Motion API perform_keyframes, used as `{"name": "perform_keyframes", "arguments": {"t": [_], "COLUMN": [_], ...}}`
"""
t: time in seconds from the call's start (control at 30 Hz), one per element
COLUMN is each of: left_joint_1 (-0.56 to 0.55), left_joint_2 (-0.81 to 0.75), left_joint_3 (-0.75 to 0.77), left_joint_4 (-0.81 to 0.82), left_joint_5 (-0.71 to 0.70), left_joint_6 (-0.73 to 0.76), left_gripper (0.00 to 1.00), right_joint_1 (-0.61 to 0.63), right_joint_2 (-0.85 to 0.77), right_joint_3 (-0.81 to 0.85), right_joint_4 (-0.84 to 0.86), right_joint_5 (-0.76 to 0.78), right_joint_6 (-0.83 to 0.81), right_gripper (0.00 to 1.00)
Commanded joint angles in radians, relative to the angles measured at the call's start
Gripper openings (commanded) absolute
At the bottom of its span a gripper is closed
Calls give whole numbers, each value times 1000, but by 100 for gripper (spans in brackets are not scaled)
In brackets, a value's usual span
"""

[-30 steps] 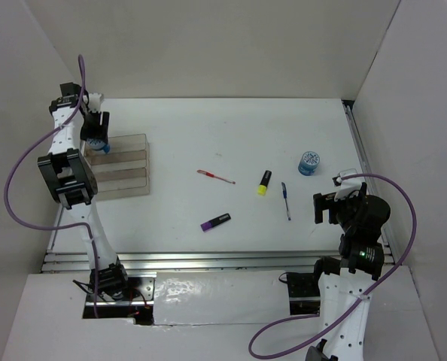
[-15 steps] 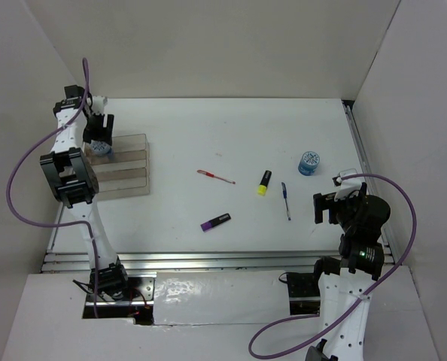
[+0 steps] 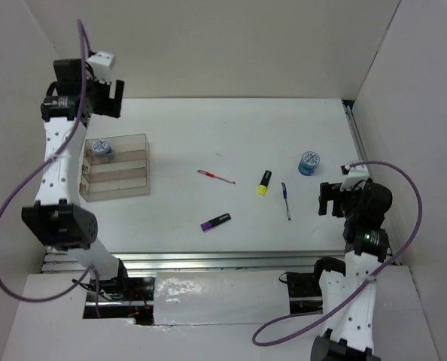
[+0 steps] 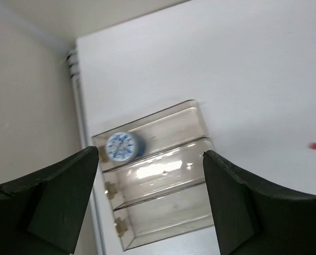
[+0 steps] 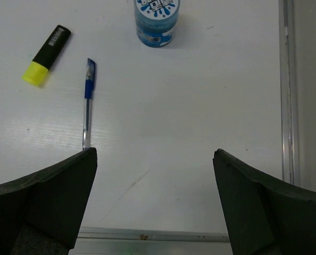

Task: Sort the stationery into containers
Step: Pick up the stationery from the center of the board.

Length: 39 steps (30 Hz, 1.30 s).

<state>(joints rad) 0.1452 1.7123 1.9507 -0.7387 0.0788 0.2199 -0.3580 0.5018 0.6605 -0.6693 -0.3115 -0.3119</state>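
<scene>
While the left pincer (image 4: 151,156) hangs with its jaws spread wide and nothing between them, a blue roll (image 4: 121,146) stands below it in the far compartment of the clear tray (image 4: 200,114), at that compartment's left end. The tray's other compartments hold nothing that can be made out. The right pincer (image 5: 155,155) is also spread wide and empty, low over the table (image 5: 200,106) near its right edge. Just ahead of it lie a blue pen (image 5: 88,103) and a yellow highlighter (image 5: 46,56), with a second blue roll (image 5: 157,18) upright beyond them. Farther toward the middle lie a red pen (image 3: 215,177) and a purple highlighter (image 3: 216,222), well apart from the tray.
</scene>
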Motion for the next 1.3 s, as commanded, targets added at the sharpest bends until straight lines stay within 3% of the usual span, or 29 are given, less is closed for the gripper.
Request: {"name": "perform_keyframes", "arguments": {"t": [0.0,0.2,0.33,0.63,0.83,1.27], "left_joint_1": [-136,-275,-291,-272,-262,-254], "left_joint_2": [-132,-256,-304,-460,-505,-491], "left_joint_3": [-189,-439,-522,-734,-797,-812], "left_joint_4": [24,64,78,127,133,139], "left_joint_5": [-31,-22,-16,-65,-73,-59], "left_joint_6": [61,0,-25,-79,-94,-111], "left_gripper": [92,99,99,99,99,99], "right_joint_1": [-2,34,92,182,206,238], "right_joint_2": [183,510,777,1176,1306,1405], "right_joint_3": [143,339,468,703,803,783], "right_joint_4": [43,123,134,154,131,140], "right_joint_5": [60,34,77,111,104,163], "right_joint_6": [76,117,125,154,157,122], "right_gripper": [95,99,100,100,100,99]}}
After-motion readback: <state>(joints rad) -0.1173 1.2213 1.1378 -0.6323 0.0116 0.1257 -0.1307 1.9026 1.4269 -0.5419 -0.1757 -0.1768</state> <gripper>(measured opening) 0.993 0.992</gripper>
